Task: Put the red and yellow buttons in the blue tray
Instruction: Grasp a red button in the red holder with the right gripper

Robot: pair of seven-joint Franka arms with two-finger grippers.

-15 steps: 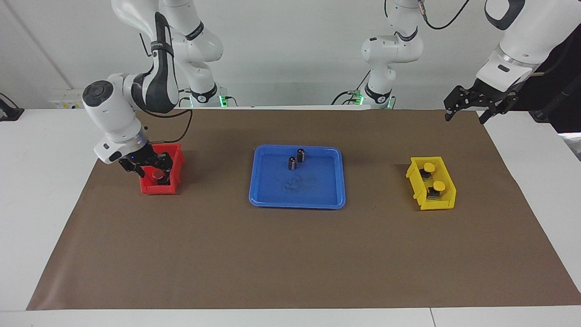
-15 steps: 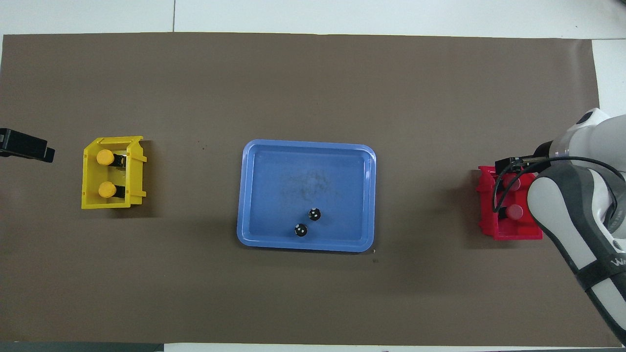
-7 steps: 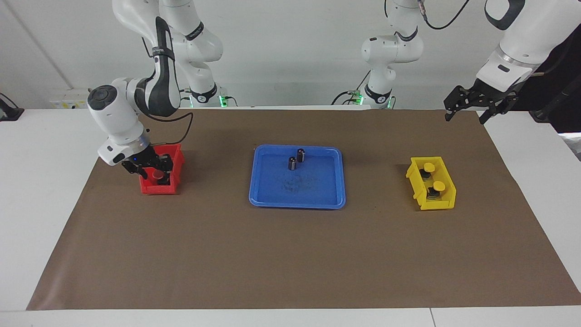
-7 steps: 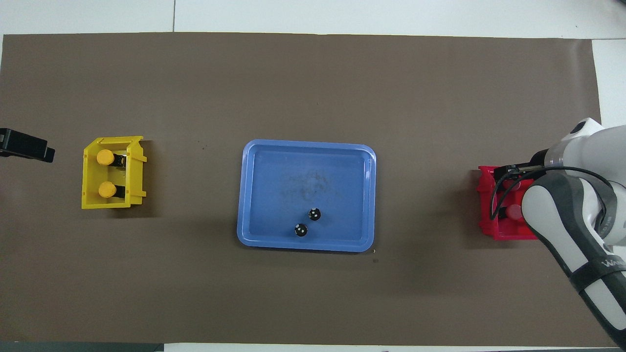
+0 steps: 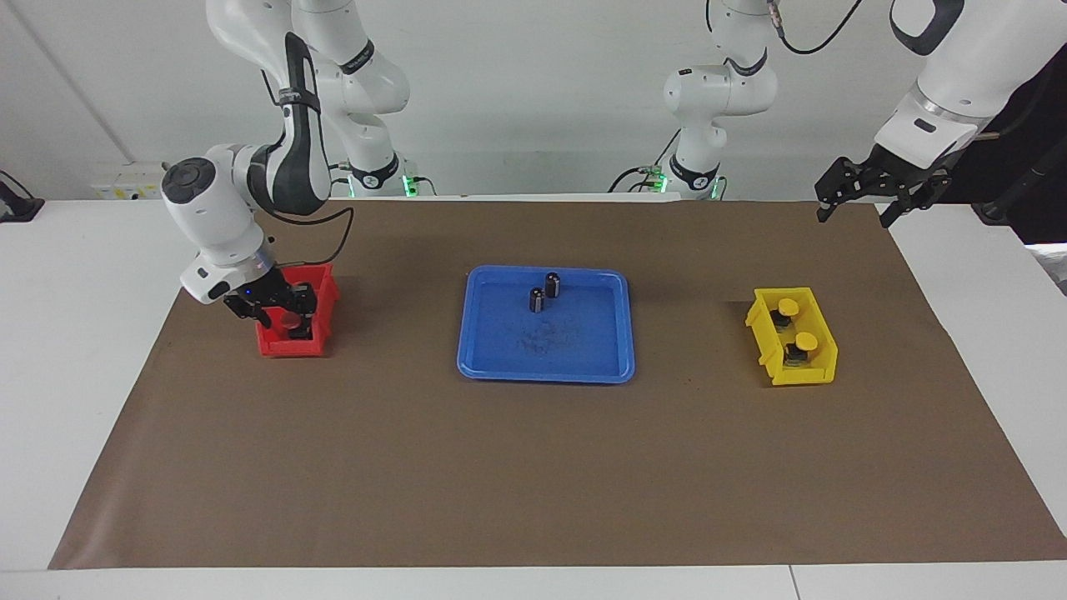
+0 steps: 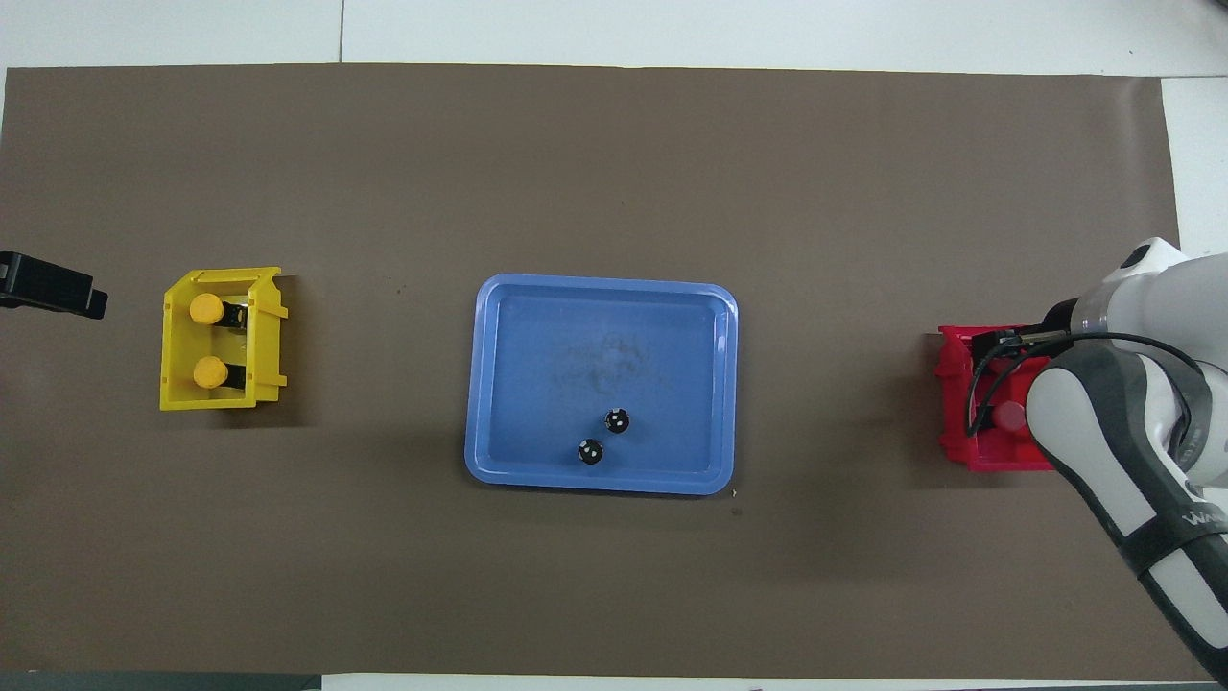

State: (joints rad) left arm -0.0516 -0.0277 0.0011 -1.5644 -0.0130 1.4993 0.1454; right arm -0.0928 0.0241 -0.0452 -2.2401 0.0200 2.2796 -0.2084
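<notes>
The right gripper (image 5: 283,318) was down inside the small red plastic bin (image 5: 321,287) at the right arm's end of the brown-papered desk (image 5: 533,467). Its fingers (image 5: 307,322) sat on either side of a red-capped push-button (image 5: 289,320) on a black base, clamped on it as far as the facing view showed. In the overhead view the arm covered most of that bin; 1 red cap (image 6: 1007,415) showed beside the arm, and I could not tell where the 2nd red button lay.

Well apart from those fingers, at the middle of the desk, lay the flat rectangular bright-blue plastic tray (image 5: 492,362) with rounded corners and a low rim. It held 2 short dark capless cylinders (image 5: 543,292), upright and just beside each other, in the part of the tray nearer to the robots. No coloured button was in the tray.

Toward the left arm's end stood the small yellow plastic bin (image 5: 771,358), and in it 2 yellow-capped push-buttons (image 5: 796,327) on black bases, 1 nearer to the robots than the other.

The left gripper (image 5: 857,212) waited in the air over the corner of the brown paper at that same end, its fingers spread apart and holding nothing, well apart from the yellow bin.
</notes>
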